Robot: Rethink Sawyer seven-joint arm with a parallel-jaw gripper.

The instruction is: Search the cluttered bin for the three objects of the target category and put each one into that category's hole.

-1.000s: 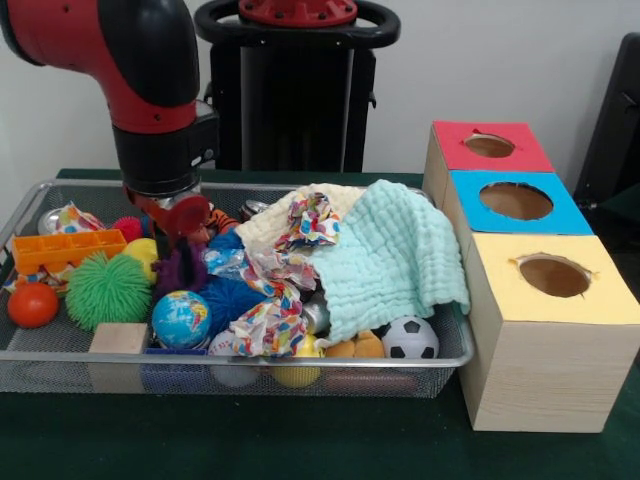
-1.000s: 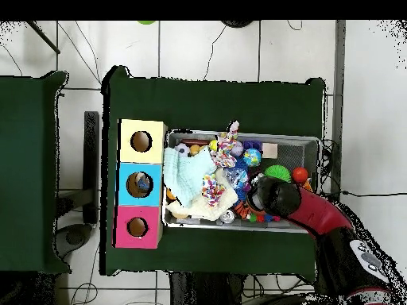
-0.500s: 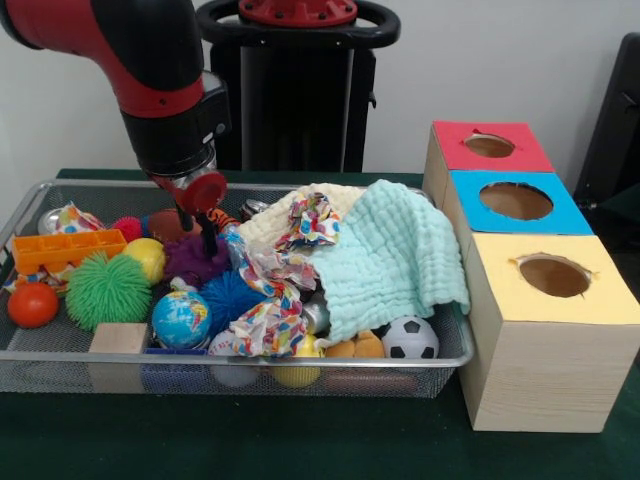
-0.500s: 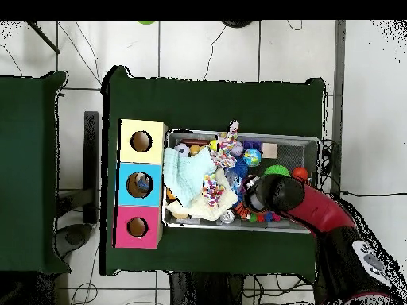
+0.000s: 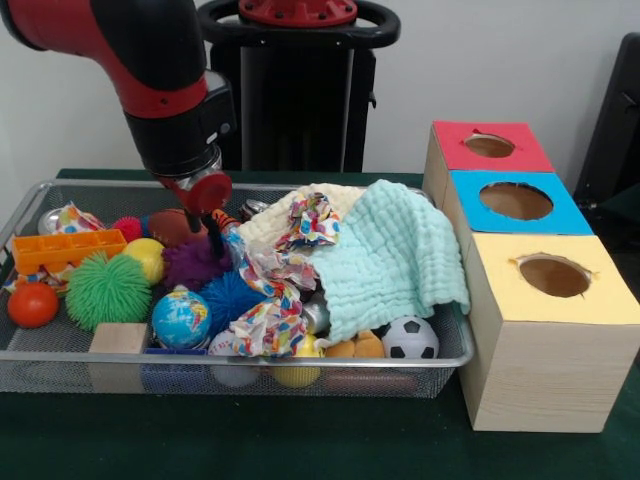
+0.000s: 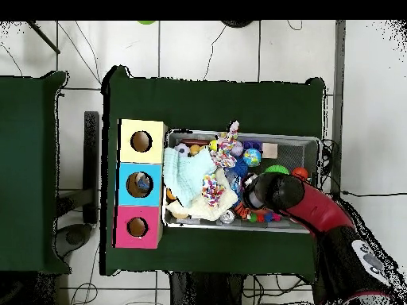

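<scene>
My gripper (image 5: pixel 208 218) hangs at the back left of the wire bin (image 5: pixel 455 350), just above a purple spiky toy (image 5: pixel 192 262) and a brown football (image 5: pixel 172 226). Its tips are lost against the toys, and I see nothing lifted. Balls lie around it: a globe ball (image 5: pixel 181 319), a yellow ball (image 5: pixel 150 257), a green spiky ball (image 5: pixel 107 289), an orange ball (image 5: pixel 33 304) and a soccer ball (image 5: pixel 410 338). To the right stand the red box (image 5: pixel 490 147), blue box (image 5: pixel 515 200) and yellow box (image 5: pixel 553 275), each with a round hole. From overhead the arm (image 6: pixel 280 192) covers the gripper.
A mint cloth (image 5: pixel 395 255), a cream cloth (image 5: pixel 285 212) and a patterned cloth (image 5: pixel 272 295) lie heaped over the bin's middle. An orange tray (image 5: pixel 68 248) and a wooden block (image 5: pixel 118 340) sit at the left. Overhead, the boxes (image 6: pixel 140 183) line the bin's left side.
The gripper has risen out of the toys and shifted right toward the cloth heap. The purple spiky toy and the football show more fully now.
</scene>
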